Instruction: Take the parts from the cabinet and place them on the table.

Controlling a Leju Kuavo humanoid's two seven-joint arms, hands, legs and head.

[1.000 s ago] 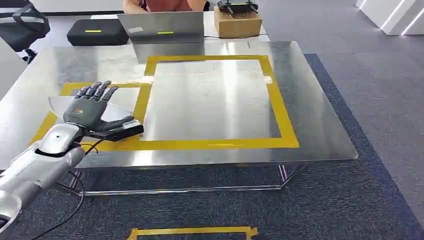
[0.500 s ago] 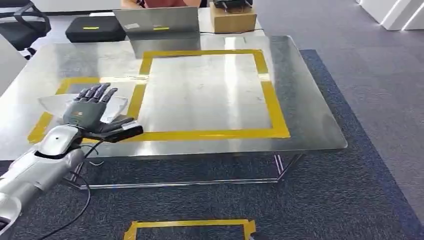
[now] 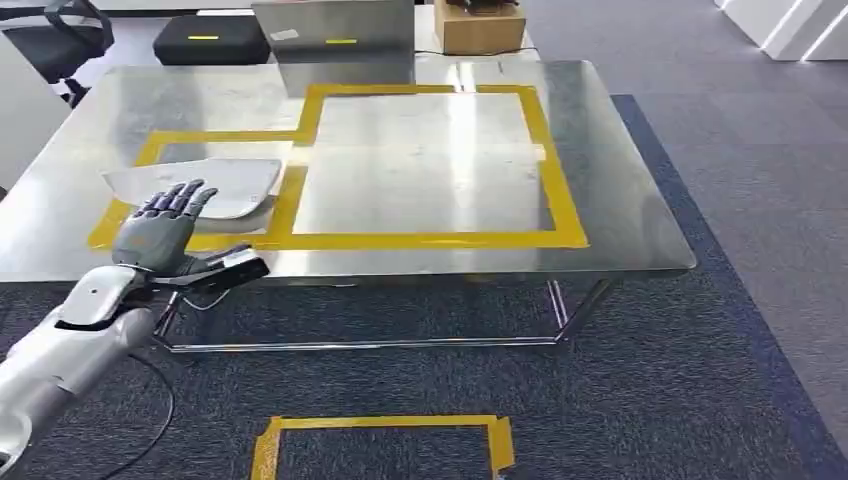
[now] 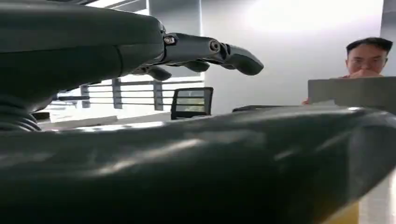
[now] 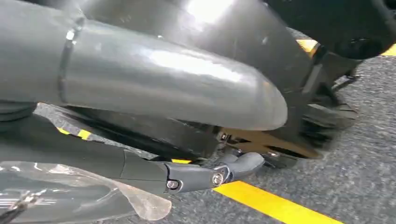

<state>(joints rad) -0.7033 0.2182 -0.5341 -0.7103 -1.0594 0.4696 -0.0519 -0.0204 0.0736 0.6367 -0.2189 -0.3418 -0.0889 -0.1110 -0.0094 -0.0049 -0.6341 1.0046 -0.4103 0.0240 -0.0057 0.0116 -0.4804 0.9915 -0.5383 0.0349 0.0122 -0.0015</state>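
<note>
A clear curved plastic part [image 3: 215, 183] lies on the steel table [image 3: 620, 230], inside the small yellow-taped box at its left. My left hand [image 3: 160, 232] hovers at the table's near edge, just short of the part, palm down with its fingers [image 4: 210, 49] stretched out and nothing in them. My right hand [image 5: 163, 79] hangs low over the carpet. A second clear part [image 5: 60, 196] lies against its fingers [image 5: 210, 175] and stays up off the floor, so the hand holds it; the grip itself is partly hidden.
A large yellow-taped rectangle [image 3: 560, 200] marks the table's middle. At the far edge stand a laptop [image 3: 335, 25], a black case [image 3: 205, 48] and a cardboard box [image 3: 480, 25], with a person [image 4: 369, 56] behind. An office chair [image 3: 60, 25] is at the far left. A yellow tape box [image 3: 380, 440] marks the carpet.
My view has shifted. The left hand has drawn back off the clear part toward the table's near edge, and the part stays lying in the small taped box.
</note>
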